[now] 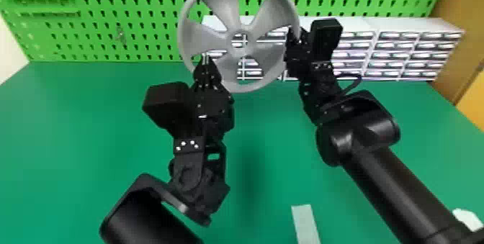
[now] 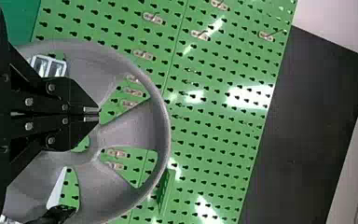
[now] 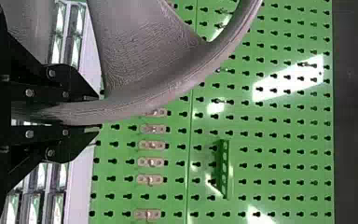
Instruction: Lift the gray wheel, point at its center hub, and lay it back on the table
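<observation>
Gray wheel, gripped at three o'clock by the right pincer, could twist if the closed left pincer bumps eight o'clock.

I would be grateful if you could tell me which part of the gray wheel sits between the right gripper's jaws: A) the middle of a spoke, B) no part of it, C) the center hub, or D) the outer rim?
D: the right gripper has its jaws on either side of the outer rim, which passes between them.
</observation>
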Tool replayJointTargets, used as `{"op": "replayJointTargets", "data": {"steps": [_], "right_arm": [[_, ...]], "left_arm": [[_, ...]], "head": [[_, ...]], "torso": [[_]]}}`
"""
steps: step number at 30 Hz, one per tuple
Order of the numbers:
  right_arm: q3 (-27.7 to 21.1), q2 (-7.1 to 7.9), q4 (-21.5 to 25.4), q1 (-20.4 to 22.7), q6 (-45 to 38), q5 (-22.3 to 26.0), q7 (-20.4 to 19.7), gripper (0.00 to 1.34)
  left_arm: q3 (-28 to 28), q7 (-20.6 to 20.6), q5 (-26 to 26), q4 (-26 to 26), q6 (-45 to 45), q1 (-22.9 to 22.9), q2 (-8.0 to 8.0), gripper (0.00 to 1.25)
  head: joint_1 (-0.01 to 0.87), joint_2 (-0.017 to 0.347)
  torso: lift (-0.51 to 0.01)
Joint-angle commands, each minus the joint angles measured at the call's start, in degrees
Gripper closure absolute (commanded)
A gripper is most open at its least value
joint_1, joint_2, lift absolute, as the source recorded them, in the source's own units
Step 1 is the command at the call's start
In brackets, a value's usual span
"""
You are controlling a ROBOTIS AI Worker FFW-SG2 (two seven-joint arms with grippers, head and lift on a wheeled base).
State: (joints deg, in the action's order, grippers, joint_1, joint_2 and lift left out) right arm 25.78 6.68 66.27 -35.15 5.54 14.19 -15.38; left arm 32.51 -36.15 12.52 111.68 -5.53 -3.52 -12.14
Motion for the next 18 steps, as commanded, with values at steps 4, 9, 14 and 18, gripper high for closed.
{"op": "replayJointTargets", "data": {"steps": [4, 9, 14, 18], "right_arm": [[-0.12, 0.00, 0.00, 0.09, 0.00, 0.05, 0.00, 1.24], [-0.30, 0.00, 0.00, 0.09, -0.09, 0.14, 0.00, 1.24], [-0.38, 0.00, 0.00, 0.09, -0.61, 0.23, 0.00, 1.24], [-0.38, 0.00, 0.00, 0.09, -1.14, 0.23, 0.00, 1.24]], "left_arm": [[0.01, -0.41, -1.36, 3.19, 1.14, 1.93, -1.04, 1.18], [-0.26, -0.94, -1.71, 3.98, 1.49, 2.90, -1.22, 1.18], [-0.43, -1.03, -1.80, 3.98, 1.58, 2.90, -1.13, 1.18], [-0.43, -1.11, -1.71, 3.98, 1.58, 2.90, -1.13, 1.18]], "head": [[0.692, 0.048], [0.692, 0.048], [0.692, 0.048], [0.692, 0.048]], "torso": [[-0.096], [-0.096], [-0.096], [-0.096]]}}
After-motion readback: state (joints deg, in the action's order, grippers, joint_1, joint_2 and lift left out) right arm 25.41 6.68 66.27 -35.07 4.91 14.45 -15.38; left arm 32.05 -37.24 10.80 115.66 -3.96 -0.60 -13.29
